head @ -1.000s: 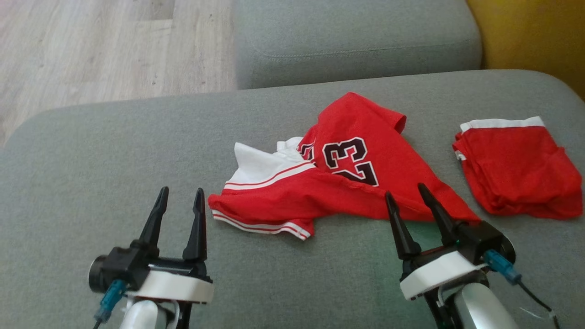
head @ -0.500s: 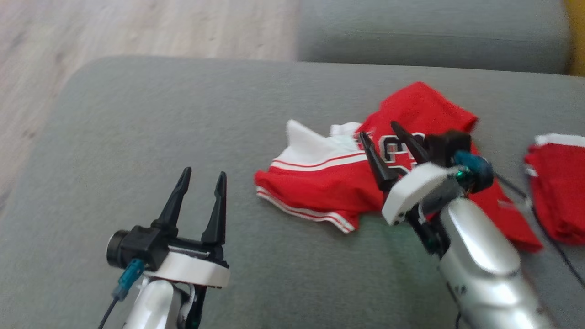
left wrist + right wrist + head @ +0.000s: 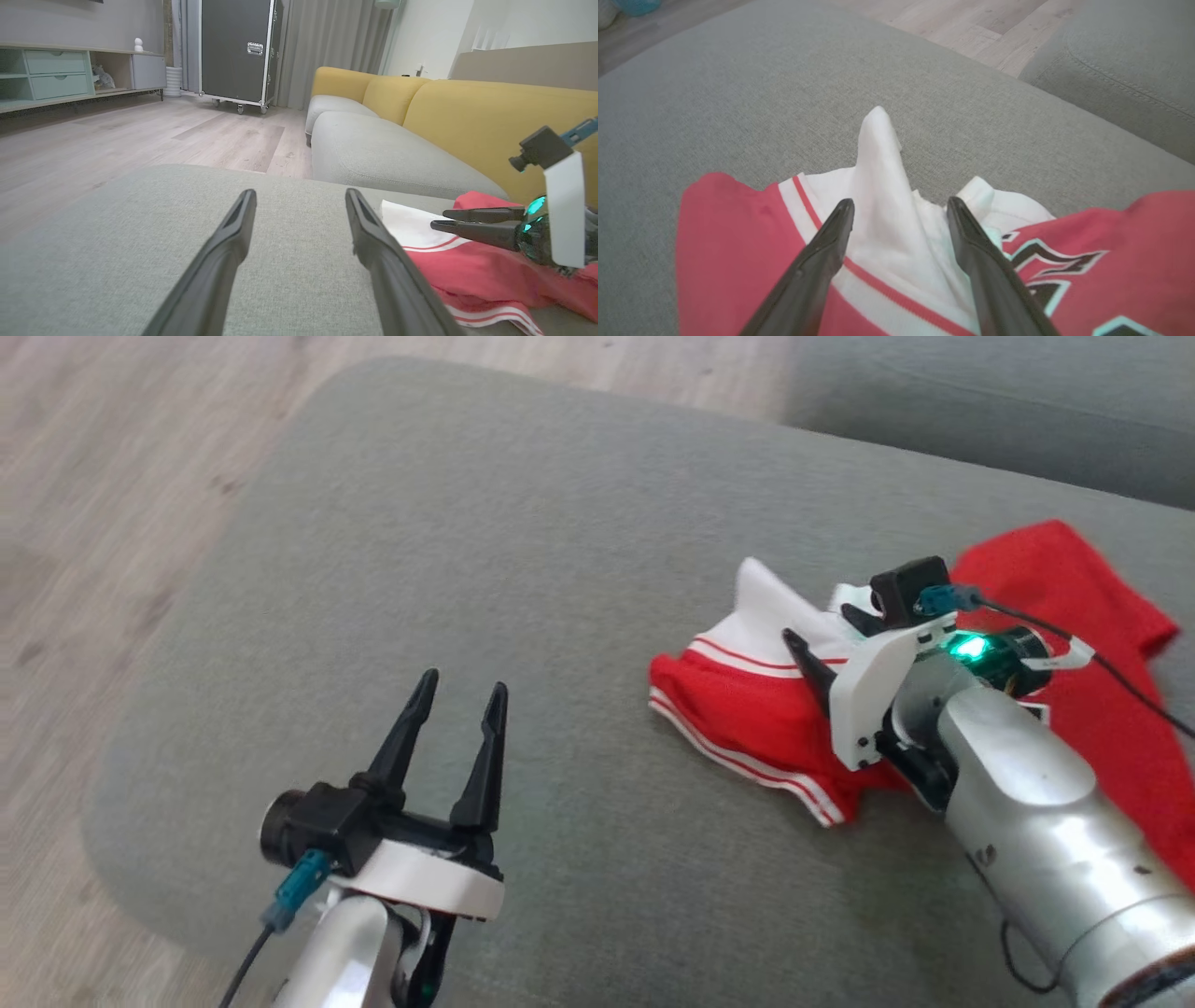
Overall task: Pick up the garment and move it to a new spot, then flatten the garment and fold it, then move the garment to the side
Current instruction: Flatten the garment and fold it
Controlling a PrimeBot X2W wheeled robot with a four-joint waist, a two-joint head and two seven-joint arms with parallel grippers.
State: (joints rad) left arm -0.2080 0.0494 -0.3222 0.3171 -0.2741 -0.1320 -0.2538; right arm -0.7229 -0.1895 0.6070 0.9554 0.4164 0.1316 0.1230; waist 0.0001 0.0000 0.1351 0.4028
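The garment is a crumpled red jersey with white panels, red-and-white striped trim and black numbers, lying on the grey cushion. My right gripper hangs open just over its white fold, fingers pointing away from me. In the right wrist view the right gripper straddles the raised white peak of the garment without closing on it. My left gripper is open over bare cushion to the garment's left. From the left wrist, the left gripper holds nothing, and the garment and right gripper lie at the right.
The cushion's rounded left edge drops to a wooden floor. A second grey seat lies beyond. A yellow sofa back, a black wheeled case and a low cabinet stand further off.
The head camera has swung left, shifting the whole picture. My right arm has reached forward over the garment's white fold. The left gripper has shifted a little and stayed open.
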